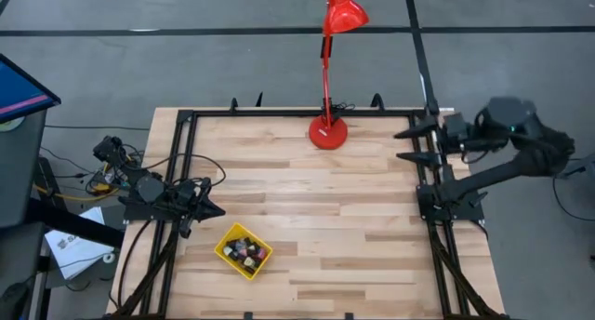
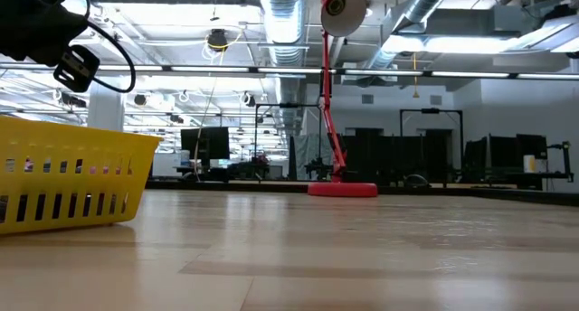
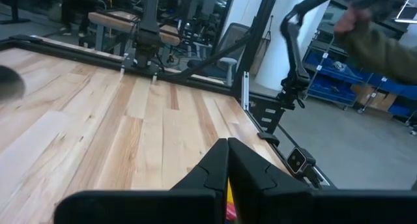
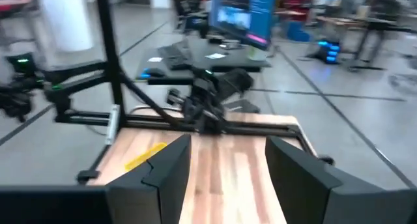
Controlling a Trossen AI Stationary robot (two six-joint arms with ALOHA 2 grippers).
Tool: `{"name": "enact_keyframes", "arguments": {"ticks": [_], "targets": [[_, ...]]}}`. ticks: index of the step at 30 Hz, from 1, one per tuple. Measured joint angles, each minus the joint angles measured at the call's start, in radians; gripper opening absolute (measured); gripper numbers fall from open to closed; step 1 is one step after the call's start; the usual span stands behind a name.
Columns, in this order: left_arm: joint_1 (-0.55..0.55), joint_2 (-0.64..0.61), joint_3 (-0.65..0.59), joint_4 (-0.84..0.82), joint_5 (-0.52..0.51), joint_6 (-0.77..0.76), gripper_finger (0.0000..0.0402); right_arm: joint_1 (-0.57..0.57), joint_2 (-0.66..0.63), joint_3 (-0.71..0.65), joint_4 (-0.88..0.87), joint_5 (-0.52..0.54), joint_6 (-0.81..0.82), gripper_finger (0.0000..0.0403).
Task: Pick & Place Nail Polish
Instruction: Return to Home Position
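The nail polish bottles (image 1: pixel 245 251), tiny, in pink, dark and pale colours, lie in a yellow square tray (image 1: pixel 226 245) on the wooden table, near its front left. The tray also shows in the low view (image 2: pixel 63 180) and, far off, in the right wrist view (image 4: pixel 144 155). My left gripper (image 1: pixel 216 209) is shut and empty, just beyond the tray's far left corner; its fingers are together in the left wrist view (image 3: pixel 228 165). My right gripper (image 1: pixel 405 145) is open and empty at the table's far right edge, its fingers wide apart in the right wrist view (image 4: pixel 228 175).
A red desk lamp (image 1: pixel 327 131) stands by its round base at the middle of the far edge, its base also in the low view (image 2: pixel 342 189). A black frame (image 1: pixel 186 125) runs along the table's edges. A person's sleeve (image 3: pixel 381 45) shows beyond the table's front side.
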Motion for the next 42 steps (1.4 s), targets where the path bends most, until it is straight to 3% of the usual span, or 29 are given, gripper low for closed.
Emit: {"name": "enact_keyframes", "arguments": {"ticks": [6,10,14,23,29,42], "targets": [[0.000,0.000,0.001,0.000,0.000,0.000,0.0002,0.000,-0.399,-0.504,0.293,0.190,0.124,0.0186],[0.000,0.000,0.001,0.001,0.000,0.000,0.0002,0.001,-0.629,-0.792,0.471,0.217,0.171,0.0184],[0.000,0.000,0.001,0.004,0.000,0.000,0.0002,0.000,-0.819,-0.998,0.575,0.228,0.211,0.0186],[0.000,0.008,0.002,0.018,0.000,0.000,0.0002,0.000,-0.796,-1.244,0.652,0.300,0.286,0.0189],[0.000,0.019,0.003,0.021,0.003,0.000,0.0002,0.000,-0.821,-1.386,0.839,0.303,0.288,0.0187],[0.000,0.027,0.002,0.034,0.001,0.000,0.0002,0.002,-0.826,-1.395,0.838,0.303,0.304,0.0189]]}}
